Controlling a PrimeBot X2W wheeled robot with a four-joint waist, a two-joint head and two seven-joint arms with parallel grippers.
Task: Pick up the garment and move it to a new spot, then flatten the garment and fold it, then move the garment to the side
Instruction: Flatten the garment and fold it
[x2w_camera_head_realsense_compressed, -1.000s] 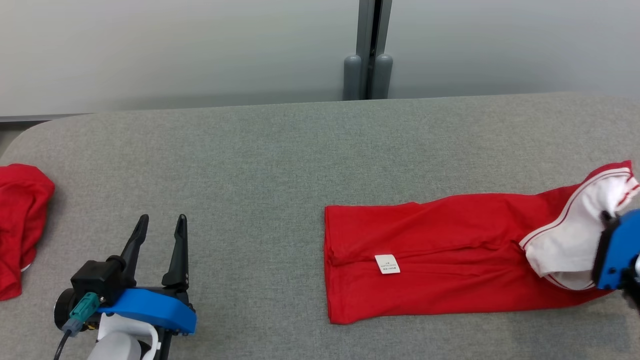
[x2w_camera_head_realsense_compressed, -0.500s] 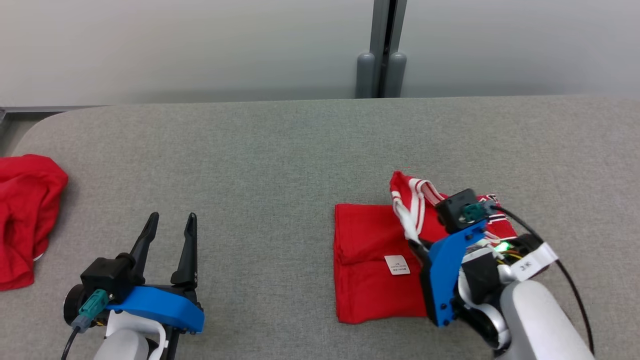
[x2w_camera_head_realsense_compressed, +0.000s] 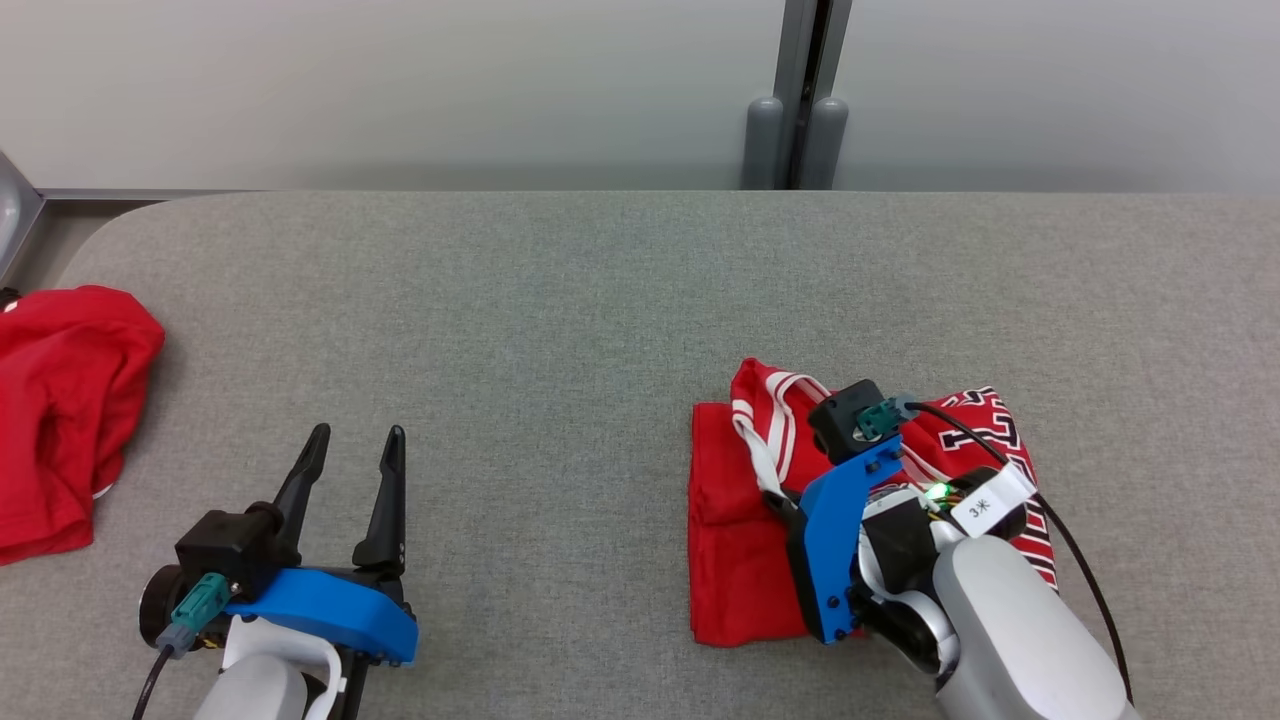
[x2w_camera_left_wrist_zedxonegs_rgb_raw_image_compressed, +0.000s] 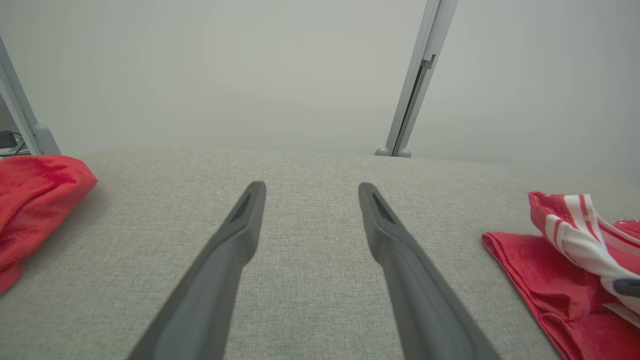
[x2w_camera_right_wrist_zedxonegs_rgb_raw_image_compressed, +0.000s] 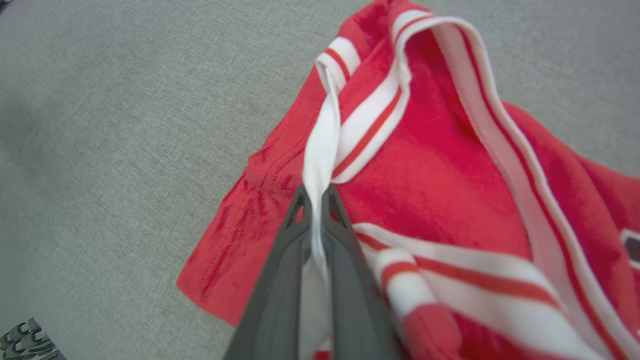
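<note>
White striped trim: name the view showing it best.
Right wrist view: the white striped trim runs close up into the shut right hand. Head view shows it small beside that hand; left wrist view, at its right edge.

A table (x2w_camera_head_realsense_compressed: 560, 300) covered in grey woven fabric, with a rounded far-left corner, carries two pieces of clothing. Right of the middle, toward the near edge, lies the red garment (x2w_camera_head_realsense_compressed: 735, 570), folded over on itself, its white-and-red striped trim bunched on the upper layer. Well apart from it, at the left end, lies a crumpled red cloth (x2w_camera_head_realsense_compressed: 60, 400), cut off by the head view's edge
</note>
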